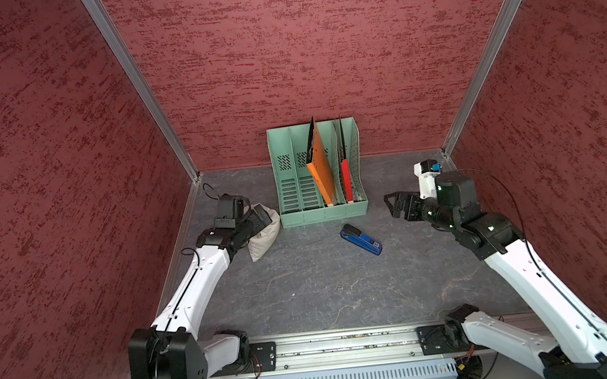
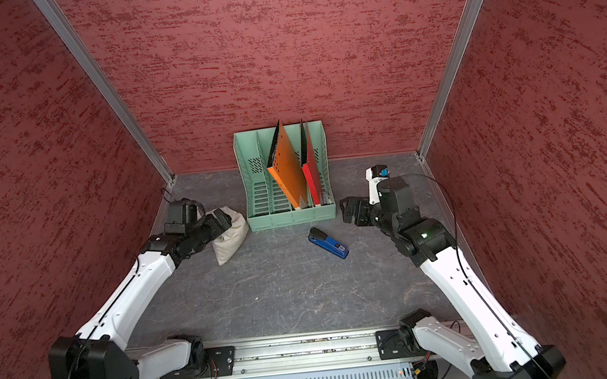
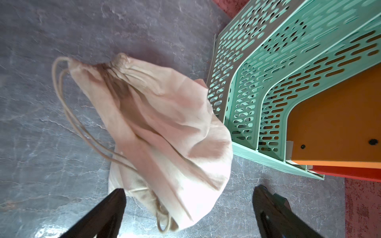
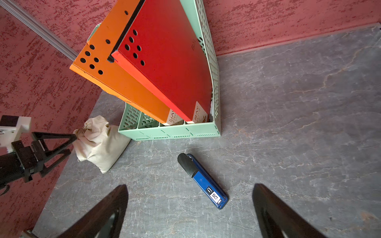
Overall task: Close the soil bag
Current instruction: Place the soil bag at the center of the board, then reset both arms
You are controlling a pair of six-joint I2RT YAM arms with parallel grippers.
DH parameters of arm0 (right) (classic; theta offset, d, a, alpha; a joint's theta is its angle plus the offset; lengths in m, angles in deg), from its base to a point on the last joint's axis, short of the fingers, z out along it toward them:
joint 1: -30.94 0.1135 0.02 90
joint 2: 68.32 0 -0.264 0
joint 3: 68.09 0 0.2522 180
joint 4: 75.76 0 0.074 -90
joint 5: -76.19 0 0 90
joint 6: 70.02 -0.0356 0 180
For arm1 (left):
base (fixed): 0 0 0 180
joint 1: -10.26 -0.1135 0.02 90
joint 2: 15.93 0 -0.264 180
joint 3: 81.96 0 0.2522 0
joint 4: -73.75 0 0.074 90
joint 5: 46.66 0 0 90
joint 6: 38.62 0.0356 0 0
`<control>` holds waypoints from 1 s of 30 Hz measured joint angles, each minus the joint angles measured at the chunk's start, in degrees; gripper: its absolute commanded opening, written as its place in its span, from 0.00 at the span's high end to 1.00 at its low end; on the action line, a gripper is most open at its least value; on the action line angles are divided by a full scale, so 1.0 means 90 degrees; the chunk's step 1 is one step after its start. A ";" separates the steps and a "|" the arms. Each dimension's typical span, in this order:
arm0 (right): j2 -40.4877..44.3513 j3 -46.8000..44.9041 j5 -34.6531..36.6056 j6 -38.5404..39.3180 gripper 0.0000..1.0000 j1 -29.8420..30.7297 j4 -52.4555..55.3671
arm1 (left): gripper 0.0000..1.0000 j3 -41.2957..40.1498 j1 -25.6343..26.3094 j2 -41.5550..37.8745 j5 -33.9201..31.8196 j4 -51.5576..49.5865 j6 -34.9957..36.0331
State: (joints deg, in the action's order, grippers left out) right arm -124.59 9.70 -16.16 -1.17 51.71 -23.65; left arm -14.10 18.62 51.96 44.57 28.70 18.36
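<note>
Bag [image 1: 266, 240] near desk's [image 1: 305, 294] far-left corner, against rack [image 1: 321, 213] — long axis far-to-near, neck end by left gripper [image 3: 189, 189]. Left gripper nearer, jaws wide, flanking bag; right gripper [image 1: 392, 206] also wide open — well apart.

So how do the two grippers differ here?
The left gripper hangs close over the soil bag; the right gripper hangs over bare table near the blue stapler. The left gripper is on the bag's side of the green file rack, the right gripper opposite. Both are open, empty.
</note>
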 measured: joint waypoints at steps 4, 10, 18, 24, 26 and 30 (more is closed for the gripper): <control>0.0036 -0.0075 0.0097 0.0085 0.02 0.0000 0.0002 | 0.00 -0.0044 0.0000 -0.0503 -0.0117 0.0053 0.0265; 0.0041 -0.0087 0.0270 0.0357 0.02 0.0000 -0.0002 | 0.00 -0.0046 0.0000 -0.1224 -0.0338 0.0092 0.0763; -0.0078 -0.0087 0.0389 0.0811 0.02 -0.0216 -0.0085 | 0.00 -0.0022 -0.0206 -0.1921 -0.0534 -0.0066 0.1423; -0.0265 -0.0087 0.0393 0.1088 0.02 -0.0826 -0.0199 | 0.00 -0.0044 -0.0923 -0.2273 -0.0391 -0.0143 0.1736; -0.0299 -0.0117 0.0384 0.1173 0.02 -0.1030 -0.0289 | 0.00 -0.0100 -0.1246 -0.2358 -0.0270 -0.0131 0.1800; -0.0338 -0.0284 0.0347 0.1370 0.02 -0.1367 -0.0469 | 0.00 -0.0367 -0.1727 -0.2361 0.0002 0.0012 0.1897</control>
State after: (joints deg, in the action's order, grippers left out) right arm -127.62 7.14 -13.03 11.16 39.41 -27.87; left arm -17.40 3.08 30.72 44.60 28.81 35.43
